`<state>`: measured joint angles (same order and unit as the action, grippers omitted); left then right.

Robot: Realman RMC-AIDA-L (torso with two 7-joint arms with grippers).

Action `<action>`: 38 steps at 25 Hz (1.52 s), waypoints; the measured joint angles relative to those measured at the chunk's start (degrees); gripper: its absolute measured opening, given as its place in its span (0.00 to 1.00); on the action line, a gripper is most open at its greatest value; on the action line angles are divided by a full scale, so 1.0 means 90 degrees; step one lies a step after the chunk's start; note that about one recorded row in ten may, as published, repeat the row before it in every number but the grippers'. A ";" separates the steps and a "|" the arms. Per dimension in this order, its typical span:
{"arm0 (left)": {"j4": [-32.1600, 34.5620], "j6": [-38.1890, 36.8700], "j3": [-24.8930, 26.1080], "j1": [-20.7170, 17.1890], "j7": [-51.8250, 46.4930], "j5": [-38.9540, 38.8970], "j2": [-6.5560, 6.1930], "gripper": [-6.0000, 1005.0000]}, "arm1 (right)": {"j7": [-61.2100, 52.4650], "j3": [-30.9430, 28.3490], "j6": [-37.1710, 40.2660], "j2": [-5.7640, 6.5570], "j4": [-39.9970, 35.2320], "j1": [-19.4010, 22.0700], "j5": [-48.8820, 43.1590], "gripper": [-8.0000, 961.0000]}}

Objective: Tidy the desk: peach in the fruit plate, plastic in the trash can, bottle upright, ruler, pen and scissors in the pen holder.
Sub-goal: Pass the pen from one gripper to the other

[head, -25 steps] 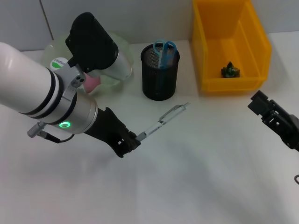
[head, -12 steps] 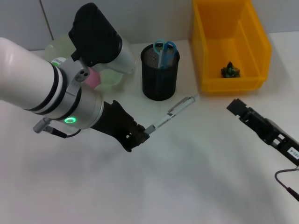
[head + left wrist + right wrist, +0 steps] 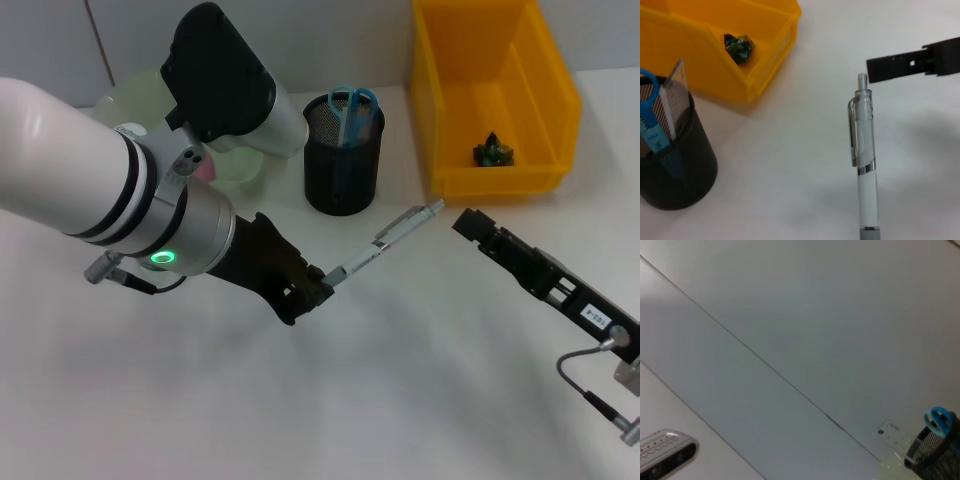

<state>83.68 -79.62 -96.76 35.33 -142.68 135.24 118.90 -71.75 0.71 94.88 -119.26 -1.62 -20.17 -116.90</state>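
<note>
your left gripper (image 3: 312, 292) is clamped on the tip end of the pen (image 3: 388, 240) — jaws closed tight around the barrel, no gap showing. the pen slants out from the jaws over the desk (image 3: 420, 400), its clip and push-button end farthest from them. just past that button end sits your right gripper (image 3: 470, 222), near but not touching; you cannot tell how its jaws stand. beyond the pen, the pen holder (image 3: 342, 160) carries the scissors (image 3: 350, 108) and the ruler (image 3: 674, 95). the trash can (image 3: 490, 100) lies past the pen's far end — dark crumpled plastic (image 3: 493, 151) inside. the fruit plate (image 3: 235, 165) is half hidden behind the left arm.
</note>
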 joint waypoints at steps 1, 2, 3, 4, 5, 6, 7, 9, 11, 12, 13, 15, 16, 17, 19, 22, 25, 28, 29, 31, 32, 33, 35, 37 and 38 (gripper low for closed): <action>0.0000 0.0000 0.0000 0.0000 0.0000 0.0000 0.0000 0.16 | -0.0001 0.0000 -0.0045 0.0000 0.0016 -0.0029 0.0000 0.72; 0.0000 0.0011 0.0000 0.0003 0.0001 0.0000 0.0002 0.16 | -0.0003 0.0002 -0.0147 0.0000 0.0059 -0.0088 0.0000 0.72; 0.0000 0.0011 0.0000 0.0003 0.0001 0.0000 0.0002 0.16 | -0.0003 0.0002 -0.0147 0.0000 0.0059 -0.0088 0.0000 0.72; 0.0000 0.0050 -0.0015 0.0011 0.0002 -0.0026 0.0008 0.16 | -0.0004 0.0004 -0.0192 0.0000 0.0080 -0.0114 0.0000 0.72; 0.0000 0.0050 -0.0015 0.0011 0.0002 -0.0026 0.0008 0.16 | -0.0004 0.0007 -0.0235 0.0000 0.0103 -0.0142 0.0000 0.72; 0.0000 0.0066 -0.0019 0.0015 0.0003 -0.0033 0.0009 0.16 | -0.0005 0.0012 -0.0279 0.0000 0.0127 -0.0169 0.0000 0.71; 0.0000 0.0066 -0.0019 0.0015 0.0003 -0.0033 0.0009 0.16 | -0.0006 0.0020 -0.0342 0.0000 0.0167 -0.0230 0.0000 0.71; 0.0000 0.0066 -0.0019 0.0015 0.0003 -0.0033 0.0009 0.16 | -0.0005 0.0034 -0.0363 0.0000 0.0178 -0.0253 0.0000 0.71; 0.0000 0.0085 -0.0021 0.0020 0.0003 -0.0040 0.0011 0.16 | -0.0006 0.0065 -0.0394 -0.0001 0.0198 -0.0302 -0.0005 0.70; 0.0000 0.0101 -0.0021 0.0026 0.0003 -0.0046 0.0011 0.16 | -0.0004 0.0081 -0.0425 -0.0006 0.0251 -0.0343 -0.0017 0.70; 0.0000 0.0101 -0.0021 0.0026 0.0003 -0.0046 0.0011 0.16 | -0.0004 0.0081 -0.0425 -0.0006 0.0251 -0.0343 -0.0017 0.70; -0.0008 0.0134 -0.0020 0.0043 0.0004 -0.0046 0.0011 0.17 | 0.0018 0.0085 -0.0447 -0.0007 0.0292 -0.0375 -0.0030 0.69; -0.0008 0.0134 -0.0020 0.0043 0.0004 -0.0046 0.0011 0.17 | 0.0027 0.0086 -0.0450 -0.0008 0.0307 -0.0393 -0.0038 0.69; -0.0024 0.0139 -0.0019 0.0051 0.0004 -0.0047 0.0011 0.17 | 0.0035 0.0087 -0.0452 -0.0009 0.0326 -0.0417 -0.0052 0.69; -0.0024 0.0139 -0.0019 0.0051 0.0004 -0.0047 0.0011 0.17 | 0.0036 0.0088 -0.0453 -0.0009 0.0332 -0.0425 -0.0057 0.69; -0.0050 0.0143 -0.0019 0.0067 0.0004 -0.0047 0.0011 0.17 | 0.0011 0.0080 -0.0456 -0.0010 0.0340 -0.0444 -0.0064 0.68; -0.0050 0.0142 -0.0019 0.0068 0.0004 -0.0047 0.0011 0.17 | 0.0002 0.0079 -0.0456 -0.0010 0.0344 -0.0462 -0.0065 0.67; -0.0048 0.0142 -0.0019 0.0068 0.0004 -0.0047 0.0011 0.17 | -0.0008 0.0071 -0.0456 -0.0010 0.0346 -0.0471 -0.0067 0.67; -0.0048 0.0142 -0.0019 0.0068 0.0004 -0.0047 0.0011 0.17 | -0.0010 0.0068 -0.0457 -0.0010 0.0346 -0.0472 -0.0068 0.66; -0.0049 0.0142 -0.0019 0.0068 0.0077 -0.0107 0.0011 0.17 | -0.0011 0.0068 -0.0468 -0.0010 0.0346 -0.0480 -0.0068 0.66; -0.0049 0.0142 -0.0019 0.0068 0.0077 -0.0107 0.0011 0.17 | -0.0012 0.0068 -0.0491 -0.0010 0.0346 -0.0491 -0.0068 0.66; -0.0049 0.0142 -0.0019 0.0068 0.0077 -0.0107 0.0011 0.17 | -0.0012 0.0068 -0.0491 -0.0010 0.0346 -0.0491 -0.0068 0.62; -0.0049 0.0142 -0.0019 0.0068 0.0077 -0.0107 0.0011 0.17 | -0.0012 0.0067 -0.0512 -0.0010 0.0346 -0.0501 -0.0068 0.54; -0.0054 0.0145 -0.0019 0.0068 0.0136 -0.0171 0.0011 0.17 | -0.0014 0.0068 -0.0524 -0.0010 0.0346 -0.0509 -0.0068 0.46; -0.0054 0.0145 -0.0019 0.0068 0.0136 -0.0171 0.0011 0.17 | -0.0014 0.0068 -0.0524 -0.0010 0.0346 -0.0509 -0.0068 0.44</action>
<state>83.19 -78.32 -96.93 35.95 -141.45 133.70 119.01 -71.87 1.32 90.17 -119.35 1.49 -24.75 -117.51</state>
